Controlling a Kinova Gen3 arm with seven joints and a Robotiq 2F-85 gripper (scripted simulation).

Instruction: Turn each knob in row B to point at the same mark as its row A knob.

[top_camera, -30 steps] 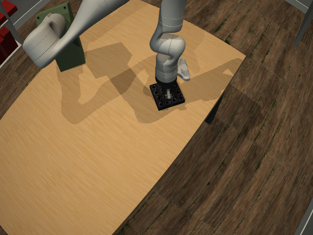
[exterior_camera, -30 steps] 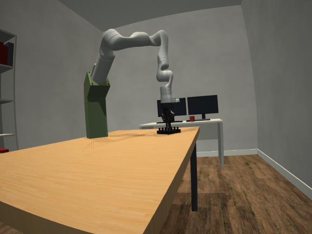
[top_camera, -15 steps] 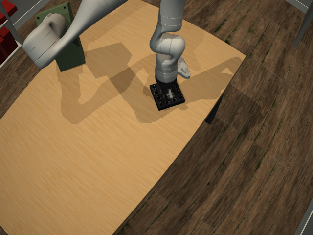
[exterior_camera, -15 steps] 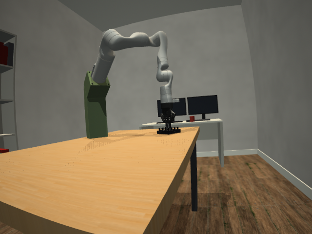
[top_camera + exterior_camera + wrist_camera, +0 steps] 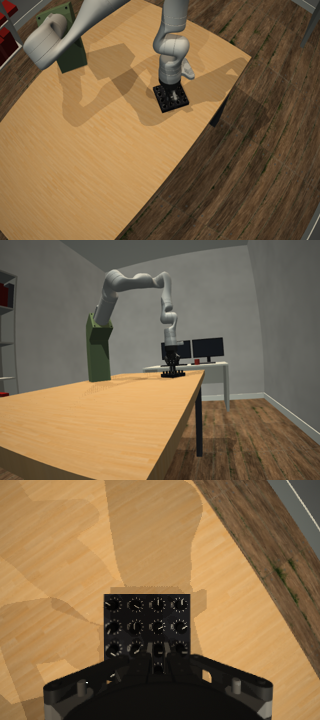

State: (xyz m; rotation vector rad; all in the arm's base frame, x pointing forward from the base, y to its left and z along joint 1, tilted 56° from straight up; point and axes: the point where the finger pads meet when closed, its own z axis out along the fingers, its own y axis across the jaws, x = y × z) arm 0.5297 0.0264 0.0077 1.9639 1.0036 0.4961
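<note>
Three rows of dials show in the wrist view on the black knob box (image 5: 186,103) (image 5: 165,375) (image 5: 106,616); the fingers and gripper body cover much of the fourth. These fingers are nearly closed, a narrow gap between them; whether they grip a knob, I cannot tell. From above, the arm (image 5: 173,44) (image 5: 142,280) hides the box's far edge. Side-on, the exterior view adds two monitors (image 5: 208,347) (image 5: 185,350) beyond the bench (image 5: 85,160) (image 5: 111,415) (image 5: 65,535) bearing the box; knob lines are unreadable there.

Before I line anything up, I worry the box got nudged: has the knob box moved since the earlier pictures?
No, the knob box shows no shift against the table.
</note>
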